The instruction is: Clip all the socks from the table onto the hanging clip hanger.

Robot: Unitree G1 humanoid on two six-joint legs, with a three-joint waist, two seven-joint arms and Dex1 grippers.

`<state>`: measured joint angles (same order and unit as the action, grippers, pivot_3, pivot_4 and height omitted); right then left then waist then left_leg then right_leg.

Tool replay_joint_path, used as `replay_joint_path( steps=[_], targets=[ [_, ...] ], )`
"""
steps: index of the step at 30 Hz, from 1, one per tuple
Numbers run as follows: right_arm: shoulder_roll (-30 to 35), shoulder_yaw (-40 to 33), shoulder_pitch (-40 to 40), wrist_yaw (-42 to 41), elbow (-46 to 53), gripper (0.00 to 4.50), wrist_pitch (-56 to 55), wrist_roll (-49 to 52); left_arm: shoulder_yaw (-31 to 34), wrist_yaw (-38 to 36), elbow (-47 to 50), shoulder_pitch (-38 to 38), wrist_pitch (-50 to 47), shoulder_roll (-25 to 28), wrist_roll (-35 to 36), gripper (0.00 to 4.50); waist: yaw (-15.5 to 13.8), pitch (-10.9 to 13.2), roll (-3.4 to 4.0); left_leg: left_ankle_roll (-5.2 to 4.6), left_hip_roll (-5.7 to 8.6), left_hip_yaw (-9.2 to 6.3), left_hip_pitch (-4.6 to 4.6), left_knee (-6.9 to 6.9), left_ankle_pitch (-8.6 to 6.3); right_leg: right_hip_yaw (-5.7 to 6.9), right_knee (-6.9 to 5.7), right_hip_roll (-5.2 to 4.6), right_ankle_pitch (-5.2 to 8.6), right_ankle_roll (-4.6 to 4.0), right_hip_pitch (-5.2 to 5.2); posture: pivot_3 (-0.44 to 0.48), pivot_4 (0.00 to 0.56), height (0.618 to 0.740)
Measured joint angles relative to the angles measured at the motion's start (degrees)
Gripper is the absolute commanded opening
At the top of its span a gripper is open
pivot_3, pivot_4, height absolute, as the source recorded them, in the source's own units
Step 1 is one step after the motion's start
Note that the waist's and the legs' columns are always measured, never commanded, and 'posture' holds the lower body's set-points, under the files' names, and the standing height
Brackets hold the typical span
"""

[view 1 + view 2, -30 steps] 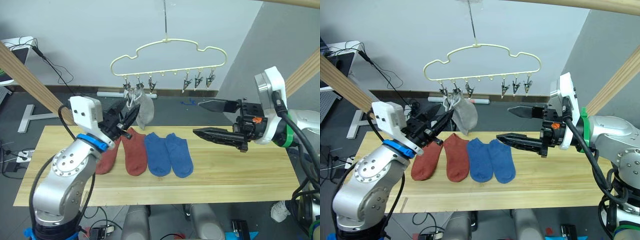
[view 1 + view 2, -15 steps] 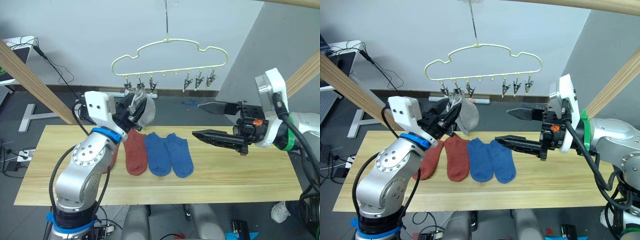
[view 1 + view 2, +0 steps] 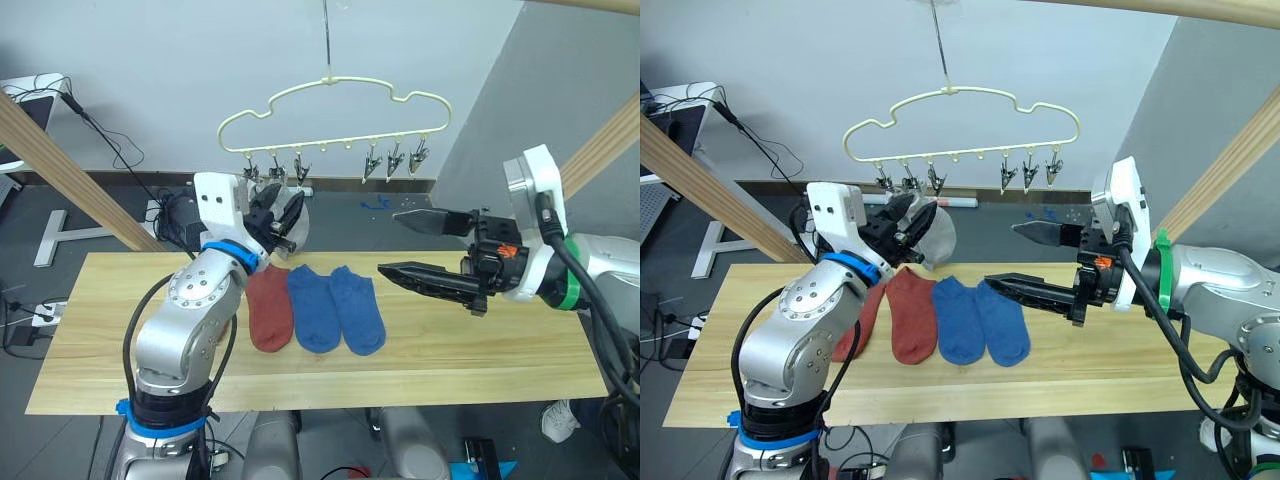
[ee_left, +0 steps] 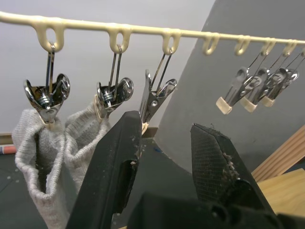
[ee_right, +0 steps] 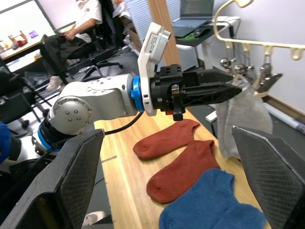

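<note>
A cream clip hanger (image 3: 328, 80) hangs on a wire above the table (image 3: 480, 350). Two light grey socks (image 4: 35, 143) (image 4: 81, 138) hang from its two leftmost clips. My left gripper (image 3: 285, 208) is open and raised, with one finger close beside the empty third clip (image 4: 152, 98). On the table lie two rust-red socks (image 5: 167, 138) (image 3: 268, 310) and two blue socks (image 3: 312, 310) (image 3: 358, 310) side by side. My left arm partly hides the outer red sock in the eye views. My right gripper (image 3: 388, 242) is open and empty, hovering just right of the blue socks.
Several free clips (image 4: 238, 93) hang on the hanger's right half. Slanted wooden beams cross at the left (image 3: 60, 160) and right (image 3: 600, 150). The table's right half is bare wood. A seated person (image 5: 81, 24) shows far behind.
My left gripper has moved sideways and slightly down near the hanger's clips, and its arm now covers more of the outer red sock. The right gripper has drifted slightly left.
</note>
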<state>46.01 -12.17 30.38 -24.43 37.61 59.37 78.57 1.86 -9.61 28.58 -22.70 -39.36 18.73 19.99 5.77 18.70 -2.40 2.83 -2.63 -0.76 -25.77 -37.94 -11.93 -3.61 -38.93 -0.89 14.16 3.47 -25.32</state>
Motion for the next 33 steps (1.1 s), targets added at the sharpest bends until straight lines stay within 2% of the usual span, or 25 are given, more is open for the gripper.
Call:
replay_joint_path(
  steps=[33],
  targets=[
    [3.46, 2.07, -2.88, 7.18, 2.28, 4.47, -4.15, 5.89, -1.32, -0.68, -13.42, -11.85, 2.44, -3.94, -6.34, 1.97, 0.82, 1.38, 0.10, -0.02, 0.00, 0.05, -0.08, 0.15, -0.02, -0.06, 0.30, 0.00, 0.10, 0.16, -0.03, -0.301, 0.388, 0.740]
  ],
)
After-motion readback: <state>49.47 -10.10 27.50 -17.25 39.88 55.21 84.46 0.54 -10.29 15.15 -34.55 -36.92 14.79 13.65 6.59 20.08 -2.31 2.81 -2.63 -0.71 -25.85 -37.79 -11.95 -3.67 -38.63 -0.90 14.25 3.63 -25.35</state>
